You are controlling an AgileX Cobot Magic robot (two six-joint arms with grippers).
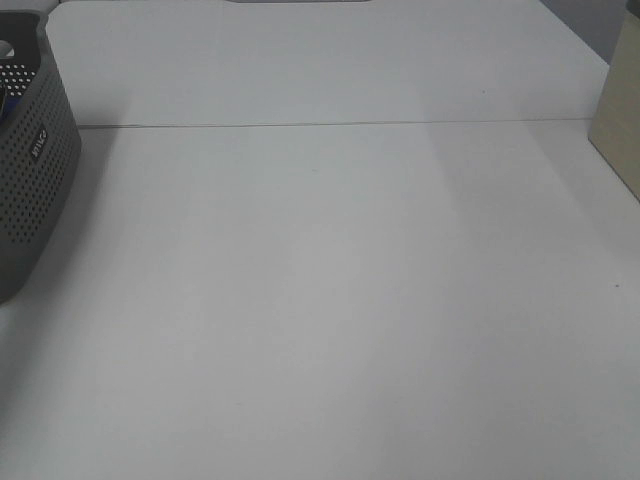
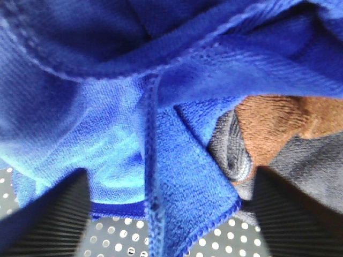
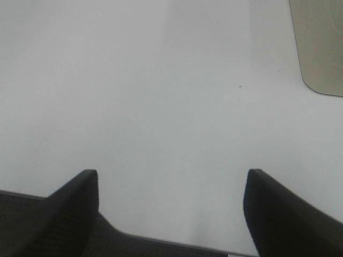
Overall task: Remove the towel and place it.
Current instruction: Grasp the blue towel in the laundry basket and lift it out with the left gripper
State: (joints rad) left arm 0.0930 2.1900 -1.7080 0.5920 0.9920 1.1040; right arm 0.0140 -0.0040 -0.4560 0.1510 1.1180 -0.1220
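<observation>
Looking into the grey perforated basket (image 1: pixel 40 170) at the left edge of the table (image 1: pixel 350 300), we find the left gripper (image 2: pixel 170 172) right over the towel (image 2: pixel 107 134), which lies bunched in folds inside the basket. Its jaws stand well apart with a fold of blue plush between them, and we see no finger pressing the cloth, so nothing is gripped as yet. The relation that matters is the stitched hem: it runs between the two fingers, roughly along the line of the gripper's reach, so the jaws would close across it and gather the fold on either side. Just beside the towel, by one finger, lie a brown cloth (image 2: pixel 289 120) and a grey cloth (image 2: pixel 230 144), close enough that we judge a careless pinch could take them too. The right gripper (image 3: pixel 171 172) hangs wide open and empty over bare table, well apart from the basket, with a beige box (image 1: pixel 620 110) off to its side; the left arm is plainly the nearer. Only the left wrist view shows the towel and the jaws around it; the high view shows neither arm and only a sliver of blue at the basket's rim, yet it and the right wrist view show the broad table surface where we judge the towel could be laid
</observation>
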